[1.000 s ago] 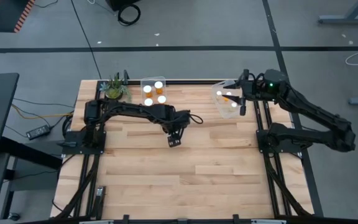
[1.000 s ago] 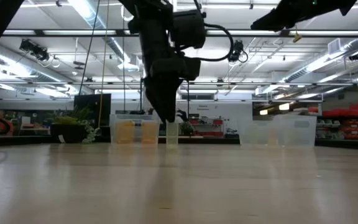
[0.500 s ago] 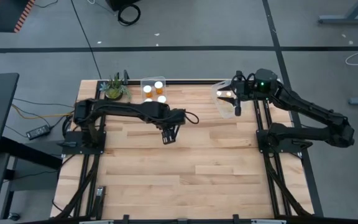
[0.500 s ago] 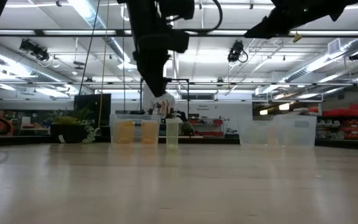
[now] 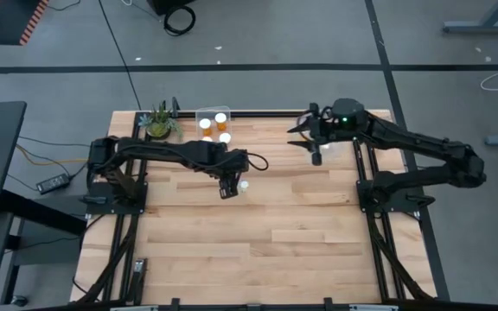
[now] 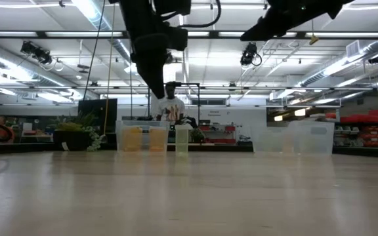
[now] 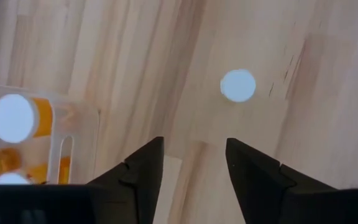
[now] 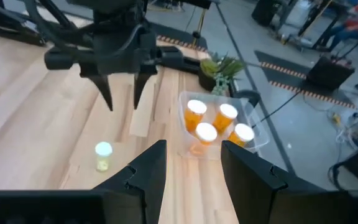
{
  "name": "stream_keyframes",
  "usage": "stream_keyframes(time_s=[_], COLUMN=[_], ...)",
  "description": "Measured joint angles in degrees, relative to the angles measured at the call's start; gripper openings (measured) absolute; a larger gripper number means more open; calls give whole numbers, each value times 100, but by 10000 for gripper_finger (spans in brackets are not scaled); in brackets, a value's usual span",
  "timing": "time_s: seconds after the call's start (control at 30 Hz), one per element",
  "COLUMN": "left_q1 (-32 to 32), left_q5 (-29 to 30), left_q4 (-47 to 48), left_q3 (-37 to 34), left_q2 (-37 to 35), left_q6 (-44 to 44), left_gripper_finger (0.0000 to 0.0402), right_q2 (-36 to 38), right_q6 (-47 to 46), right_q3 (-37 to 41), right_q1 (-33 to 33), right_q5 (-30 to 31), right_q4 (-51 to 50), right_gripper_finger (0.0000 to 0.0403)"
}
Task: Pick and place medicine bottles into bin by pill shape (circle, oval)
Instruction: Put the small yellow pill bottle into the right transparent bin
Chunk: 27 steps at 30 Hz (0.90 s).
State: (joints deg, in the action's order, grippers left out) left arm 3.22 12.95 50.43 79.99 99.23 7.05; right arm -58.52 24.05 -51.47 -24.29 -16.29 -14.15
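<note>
A small pale vial with a white cap (image 5: 243, 185) stands upright on its base on the wooden table; it also shows in the left wrist view (image 7: 237, 85), the right wrist view (image 8: 103, 155) and the low view (image 6: 181, 140). My left gripper (image 5: 228, 188) hangs open above the table, just left of the vial and clear of it (image 7: 191, 155). My right gripper (image 5: 315, 145) is open and empty, high over the table's far right (image 8: 191, 165). Several orange vials with white caps stand in a clear bin (image 5: 213, 124) at the far edge.
A small potted plant (image 5: 159, 123) stands left of the clear bin at the far edge. A second clear bin (image 6: 294, 137) stands at the far right, mostly under my right arm in the high view. The near half of the table (image 5: 258, 250) is bare wood.
My left gripper has risen from the pale vial and gone a little toward the table's left edge; the vial stays upright where it was. My right gripper has moved from over the far-right bin toward the table's left.
</note>
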Motion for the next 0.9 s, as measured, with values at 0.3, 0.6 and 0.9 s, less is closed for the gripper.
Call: stream_keyframes(time_s=[0.3,0.6,0.9], left_q1=[0,0,16], left_q5=[28,145,145], left_q4=[-562,-1118,-2105], left_q3=[-749,-1637,-2605], left_q2=[-792,-1756,-2629], left_q6=[-78,-355,-1006], left_gripper_finger=[176,174,174], right_q2=[-524,-779,-1406], right_q6=[-357,-882,-1427], right_q3=[-133,-133,-648], right_q1=[427,1163,1798], right_q5=[402,1020,1804], right_q4=[-76,81,-54], right_gripper_finger=[161,161,161])
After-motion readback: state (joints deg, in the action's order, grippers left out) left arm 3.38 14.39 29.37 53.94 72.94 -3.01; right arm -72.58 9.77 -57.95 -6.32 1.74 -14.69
